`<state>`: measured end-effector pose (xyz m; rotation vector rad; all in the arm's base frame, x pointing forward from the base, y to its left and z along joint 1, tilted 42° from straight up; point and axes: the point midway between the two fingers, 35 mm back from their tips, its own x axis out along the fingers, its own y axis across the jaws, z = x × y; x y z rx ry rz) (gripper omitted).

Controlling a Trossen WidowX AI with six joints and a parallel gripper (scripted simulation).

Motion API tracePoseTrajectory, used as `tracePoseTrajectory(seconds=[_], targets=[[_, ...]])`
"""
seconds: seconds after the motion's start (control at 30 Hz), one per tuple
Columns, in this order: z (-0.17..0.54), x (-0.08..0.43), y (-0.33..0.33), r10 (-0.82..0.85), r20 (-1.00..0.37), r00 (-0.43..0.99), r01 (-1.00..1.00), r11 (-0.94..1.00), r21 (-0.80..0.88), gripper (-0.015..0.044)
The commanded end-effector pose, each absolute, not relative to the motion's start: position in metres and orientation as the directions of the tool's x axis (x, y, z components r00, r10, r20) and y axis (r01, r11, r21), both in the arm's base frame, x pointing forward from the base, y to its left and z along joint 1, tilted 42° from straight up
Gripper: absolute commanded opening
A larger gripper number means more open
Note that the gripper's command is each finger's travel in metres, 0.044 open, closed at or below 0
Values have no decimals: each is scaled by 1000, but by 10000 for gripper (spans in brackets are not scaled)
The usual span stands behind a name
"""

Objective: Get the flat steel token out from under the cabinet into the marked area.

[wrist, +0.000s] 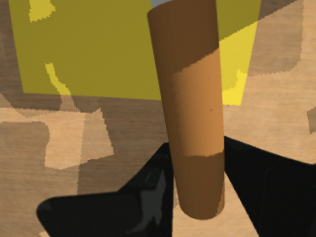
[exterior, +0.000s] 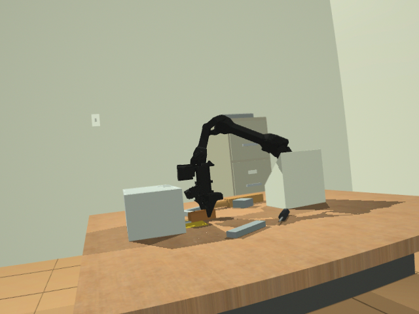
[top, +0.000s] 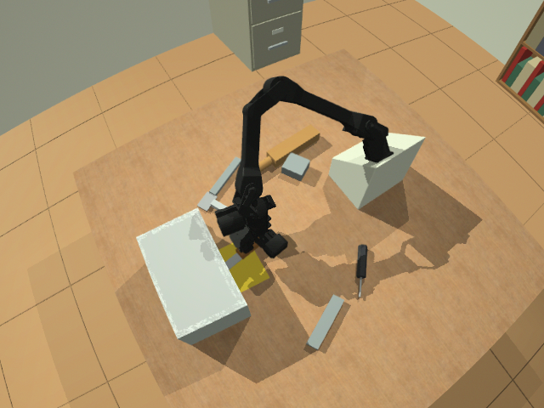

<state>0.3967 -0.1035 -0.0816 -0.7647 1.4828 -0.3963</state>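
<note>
My gripper point(top: 250, 251) point(exterior: 209, 214) point(wrist: 193, 144) is shut on the round wooden handle point(exterior: 200, 215) point(wrist: 195, 99) of a tool. The tool's flat grey blade point(top: 233, 261) runs over the yellow marked area point(top: 259, 269) point(exterior: 200, 224) point(wrist: 94, 59) toward the white cabinet point(top: 193, 272) point(exterior: 156, 214). Its far end is hidden by the cabinet, so I cannot tell how far under it reaches. The gripper is low, just in front of the cabinet, near the marked area's outer edge. The steel token is not visible in any view, and the vent slots are hidden.
A grey bar with a crosspiece point(top: 225, 176) lies behind the arm. A large wooden piece point(top: 294, 144) and a grey block point(top: 295, 166) point(exterior: 242, 203) lie nearby. A screwdriver point(top: 361, 262) and a grey bar point(top: 325, 322) point(exterior: 246, 229) lie right. A white angular block point(top: 386, 179) stands at the arm's base.
</note>
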Motion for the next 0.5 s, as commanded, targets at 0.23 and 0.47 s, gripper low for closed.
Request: tracePoseTrajectory(seconds=[0.23,0.47], targets=[[-85,393,-102,-662,-745,83,-215,718,-662,0],[-84,387,-104,-662,-745,82,-215,718,-662,0]])
